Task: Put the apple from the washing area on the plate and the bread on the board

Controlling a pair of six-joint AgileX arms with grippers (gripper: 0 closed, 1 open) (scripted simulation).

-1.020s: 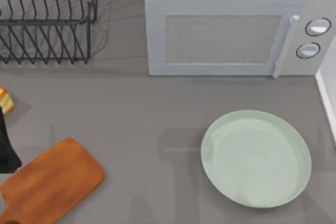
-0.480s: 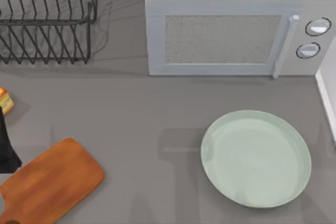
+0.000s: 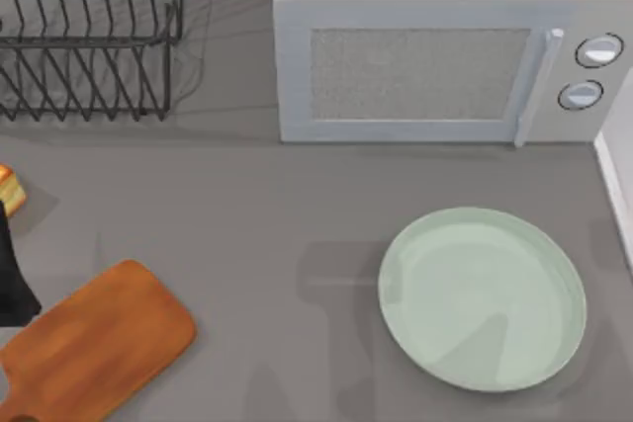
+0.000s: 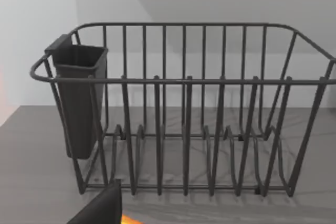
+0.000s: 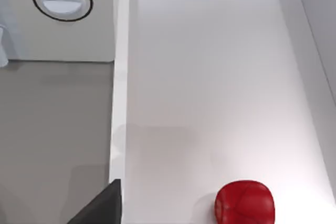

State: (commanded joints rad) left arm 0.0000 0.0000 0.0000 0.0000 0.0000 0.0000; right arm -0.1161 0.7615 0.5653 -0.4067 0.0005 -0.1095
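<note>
The bread [image 3: 9, 188] lies at the table's far left edge, and an orange sliver of it [image 4: 131, 219] shows in the left wrist view. My left arm [image 3: 14, 279] rises just in front of it, between the bread and the wooden board [image 3: 94, 348]. A dark part of my left gripper [image 4: 101, 209] hangs close to the slice. The red apple [image 5: 245, 203] sits in the white basin [image 5: 210, 77], with a dark part of my right gripper [image 5: 100, 208] over the basin's rim, beside the fruit. The mint-green plate [image 3: 554, 274] holds nothing.
A black wire dish rack [image 3: 89, 37] with a utensil cup [image 4: 79, 98] stands at the back left. A grey microwave [image 3: 425, 56] fills the back middle and right. The basin's white rim [image 3: 615, 185] runs along the right edge.
A wedge of shadow has spread over the plate's near part. The bread, the board and my left arm look unmoved.
</note>
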